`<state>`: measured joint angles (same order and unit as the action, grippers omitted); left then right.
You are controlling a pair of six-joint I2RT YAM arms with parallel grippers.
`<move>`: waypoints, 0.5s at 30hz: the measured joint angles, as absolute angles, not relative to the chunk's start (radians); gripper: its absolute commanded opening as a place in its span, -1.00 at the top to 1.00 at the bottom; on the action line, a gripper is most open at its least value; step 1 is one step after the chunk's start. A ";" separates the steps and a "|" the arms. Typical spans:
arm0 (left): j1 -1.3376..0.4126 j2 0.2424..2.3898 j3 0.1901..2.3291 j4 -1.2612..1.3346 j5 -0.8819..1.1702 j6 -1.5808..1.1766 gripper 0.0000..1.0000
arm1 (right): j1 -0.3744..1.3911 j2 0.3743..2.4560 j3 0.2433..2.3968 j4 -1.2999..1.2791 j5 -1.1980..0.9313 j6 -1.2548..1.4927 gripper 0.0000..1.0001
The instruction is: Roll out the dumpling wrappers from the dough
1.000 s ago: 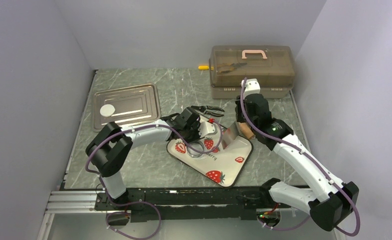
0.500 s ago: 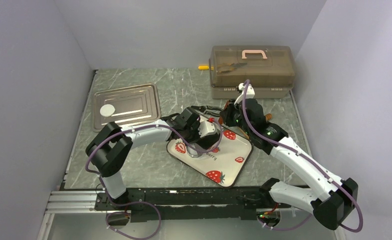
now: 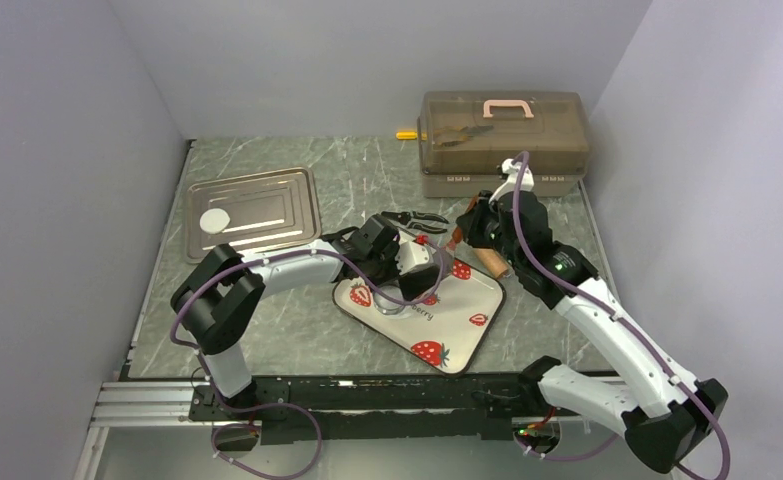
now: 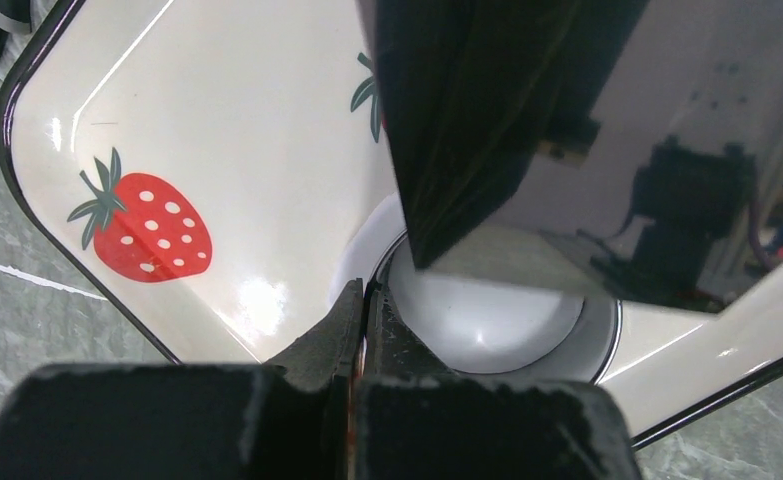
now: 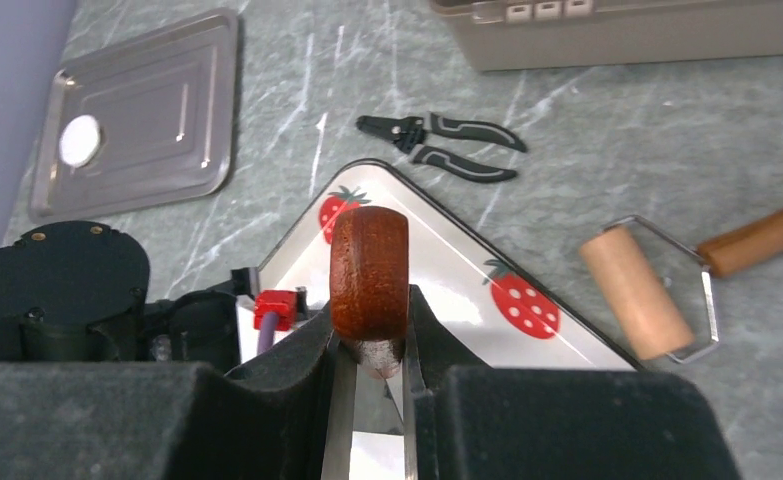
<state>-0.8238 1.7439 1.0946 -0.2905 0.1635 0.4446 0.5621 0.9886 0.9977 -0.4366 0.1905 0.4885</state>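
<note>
Top camera looks down on me from behind. Both wrist cameras share the strawberry tray (image 4: 217, 120): left very close, right higher, facing far.

White arm links (image 3: 607, 328), black joints (image 3: 217, 306), purple cables (image 3: 175, 325), black left gripper (image 4: 365, 292)

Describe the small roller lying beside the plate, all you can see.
The roller has a pale wooden drum on a bent wire frame, joined to a darker brown wooden handle that the right wrist view cuts off. It lies flat on the marbled table, just off the right rim of the plate. Nothing holds it.
</note>
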 measured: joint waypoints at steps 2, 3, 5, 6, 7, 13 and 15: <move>-0.824 1.744 1.093 -0.288 0.163 0.440 1.00 | 0.561 0.973 1.005 -0.462 0.224 0.482 1.00; -0.824 1.744 1.093 -0.287 0.163 0.439 1.00 | 0.561 0.964 1.005 -0.473 0.243 0.476 1.00; -0.824 1.743 1.092 -0.285 0.162 0.435 1.00 | 0.561 0.952 1.005 -0.489 0.273 0.467 1.00; -0.824 1.743 1.090 -0.283 0.161 0.432 1.00 | 0.561 0.950 1.004 -0.491 0.284 0.464 1.00; -0.824 1.742 1.089 -0.281 0.161 0.431 1.00 | 0.561 0.950 1.003 -0.490 0.289 0.462 1.00; -0.824 1.740 1.086 -0.278 0.160 0.427 1.00 | 0.559 0.975 0.929 -0.433 0.277 0.480 1.00; -0.824 1.740 1.086 -0.278 0.160 0.427 1.00 | 0.559 1.004 0.912 -0.427 0.274 0.484 1.00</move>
